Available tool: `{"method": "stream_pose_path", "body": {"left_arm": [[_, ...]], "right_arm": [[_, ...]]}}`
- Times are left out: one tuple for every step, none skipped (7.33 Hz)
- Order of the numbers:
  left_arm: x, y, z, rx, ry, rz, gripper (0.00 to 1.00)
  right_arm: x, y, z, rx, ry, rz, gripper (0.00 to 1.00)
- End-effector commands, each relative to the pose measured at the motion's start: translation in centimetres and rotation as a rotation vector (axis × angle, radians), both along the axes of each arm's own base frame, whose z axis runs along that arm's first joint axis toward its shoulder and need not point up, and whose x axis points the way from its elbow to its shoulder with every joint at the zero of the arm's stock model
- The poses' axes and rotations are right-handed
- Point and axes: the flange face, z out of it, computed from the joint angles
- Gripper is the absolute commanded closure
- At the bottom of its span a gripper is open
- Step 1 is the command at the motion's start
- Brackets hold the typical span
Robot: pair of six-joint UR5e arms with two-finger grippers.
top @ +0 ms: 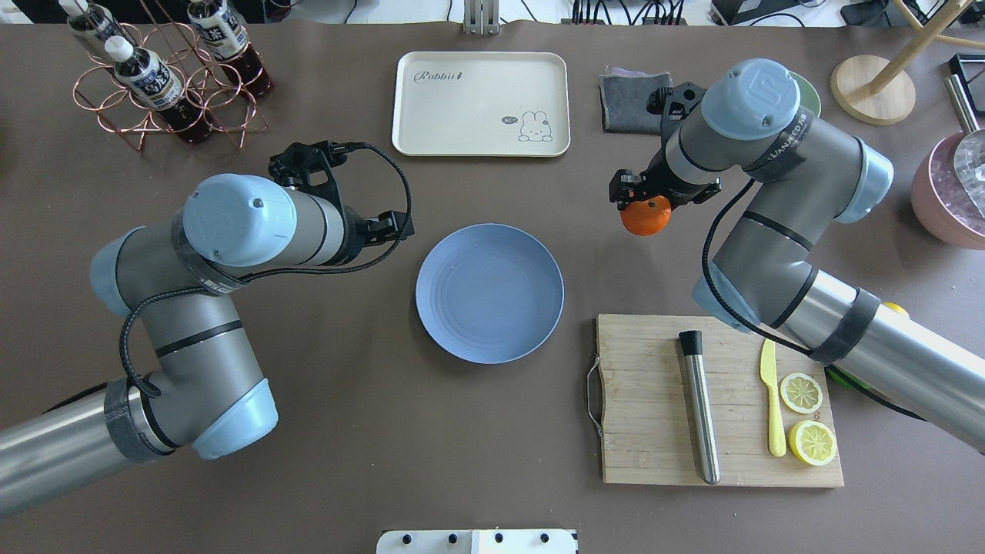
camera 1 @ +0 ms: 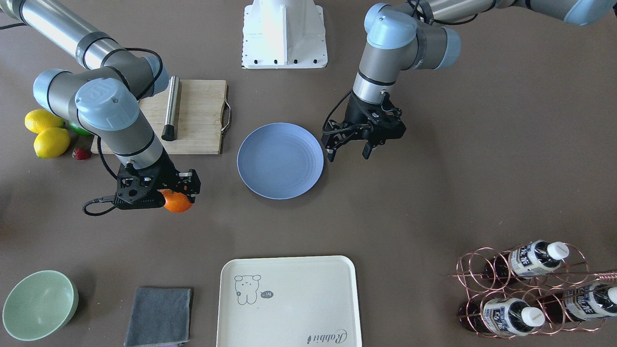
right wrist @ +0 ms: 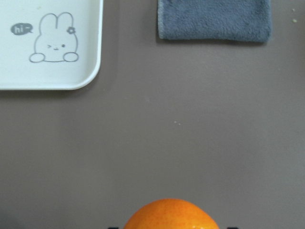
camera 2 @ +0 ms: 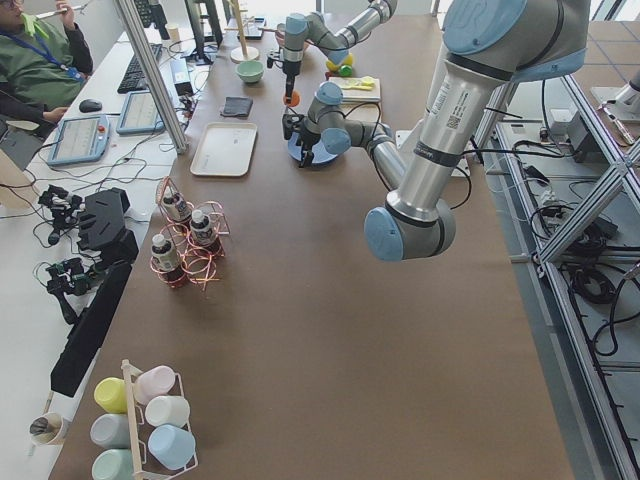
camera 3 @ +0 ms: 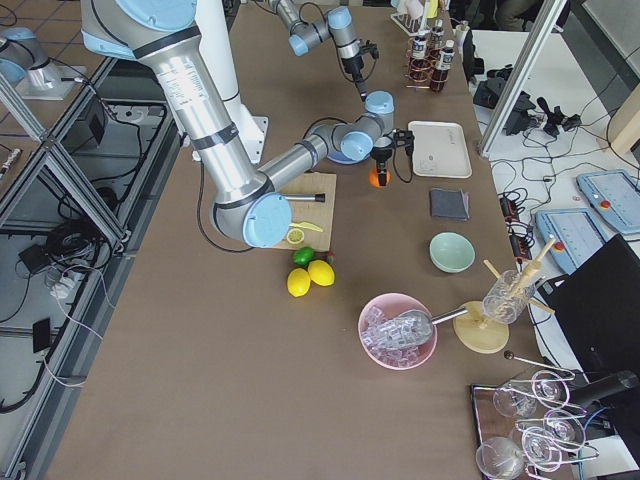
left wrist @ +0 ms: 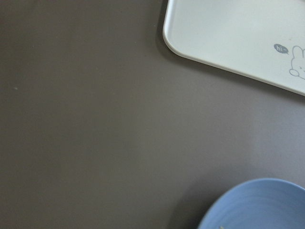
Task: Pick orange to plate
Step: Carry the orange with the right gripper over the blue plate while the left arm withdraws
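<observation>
My right gripper (camera 1: 177, 192) is shut on the orange (camera 1: 177, 202), which hangs over bare table to one side of the plate, between the plate and the grey cloth. From above, the orange (top: 646, 217) shows under the right gripper (top: 645, 201), to the right of the pale blue plate (top: 489, 292). The right wrist view has the orange (right wrist: 171, 215) at its bottom edge. Nothing lies on the plate (camera 1: 279, 160). My left gripper (camera 1: 349, 152) is open beside the plate's other rim, holding nothing. A slice of the plate (left wrist: 257, 205) shows in the left wrist view.
A cream tray (top: 481, 104) lies beyond the plate, with a grey cloth (top: 627, 104) beside it. The cutting board (top: 716, 400) carries a steel rod, a yellow knife and lemon slices. Two lemons (camera 1: 48, 135), a mint bowl (camera 1: 38, 303) and a copper bottle rack (camera 1: 530, 289) stand farther out.
</observation>
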Motion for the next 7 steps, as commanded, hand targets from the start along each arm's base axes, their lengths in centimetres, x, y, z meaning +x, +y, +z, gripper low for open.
{"method": "stream_pose_path", "body": {"left_arm": [[-4.8, -1.6, 1.6, 0.092, -0.064, 0.007, 0.02], [-7.8, -2.6, 2.2, 0.092, -0.057, -0.032, 0.02], [-10.2, -3.5, 3.3, 0.087, -0.068, -0.073, 0.02], [-12.5, -3.8, 4.9, 0.089, -0.095, -0.081, 0.02], [-14.4, -4.0, 6.7, 0.137, -0.155, 0.0, 0.02], [-16.8, -4.6, 8.6, 0.127, -0.163, 0.08, 0.02], [-19.6, -5.0, 10.5, 0.122, -0.176, 0.124, 0.02]], "right_arm": [[-2.5, 0.7, -4.1, 0.001, -0.035, 0.0, 1.0], [-4.4, 1.6, -6.1, -0.002, -0.039, 0.013, 1.0], [-6.3, 2.9, -7.2, 0.017, -0.029, 0.01, 1.0], [-7.9, 4.2, -8.3, 0.038, -0.033, -0.005, 1.0], [-9.5, 5.6, -8.9, 0.057, -0.029, -0.018, 1.0], [-11.9, 7.8, -9.5, 0.082, -0.022, -0.031, 1.0], [-14.1, 10.1, -10.3, 0.076, -0.026, -0.011, 1.0]]}}
